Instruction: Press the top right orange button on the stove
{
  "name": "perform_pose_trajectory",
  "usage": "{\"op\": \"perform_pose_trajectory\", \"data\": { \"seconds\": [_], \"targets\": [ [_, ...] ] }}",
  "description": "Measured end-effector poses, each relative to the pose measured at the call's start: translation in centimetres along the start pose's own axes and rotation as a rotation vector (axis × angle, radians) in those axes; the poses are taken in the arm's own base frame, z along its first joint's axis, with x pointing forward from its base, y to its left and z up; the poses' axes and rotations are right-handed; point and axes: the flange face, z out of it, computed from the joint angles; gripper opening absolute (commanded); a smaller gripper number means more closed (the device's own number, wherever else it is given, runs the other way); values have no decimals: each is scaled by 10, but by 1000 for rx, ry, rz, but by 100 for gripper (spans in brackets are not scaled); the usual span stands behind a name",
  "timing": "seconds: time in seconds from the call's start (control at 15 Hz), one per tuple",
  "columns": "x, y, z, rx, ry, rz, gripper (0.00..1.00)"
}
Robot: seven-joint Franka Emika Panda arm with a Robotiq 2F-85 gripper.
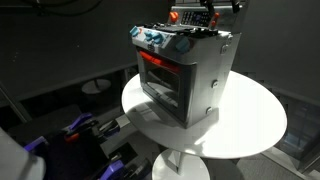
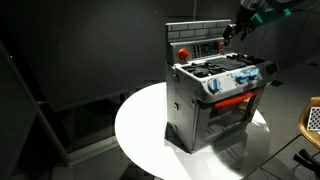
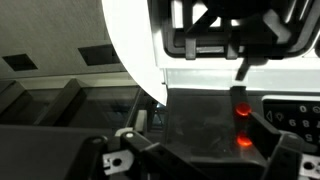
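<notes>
Boxy grey stove [image 1: 185, 75], round blue knobs [image 1: 152, 38], on a round white surface [image 1: 250, 125]; orange button [image 3: 241, 110] glows; cannot tell whether the jaws are clenched

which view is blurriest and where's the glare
Wrist view: softest overall, the white table blown out and the orange buttons blooming; both exterior views: dim room, but the stove reads sharper.
</notes>
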Motion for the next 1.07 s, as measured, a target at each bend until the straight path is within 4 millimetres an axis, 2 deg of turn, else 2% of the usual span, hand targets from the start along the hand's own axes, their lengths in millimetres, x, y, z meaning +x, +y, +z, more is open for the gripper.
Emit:
{"op": "perform_pose_trajectory", "data": {
  "seconds": [0.67, 1.07],
  "targets": [
    [10, -2, 9, -5, 4, 1, 100],
    [10, -1, 8, 3, -5, 6, 100]
  ]
}}
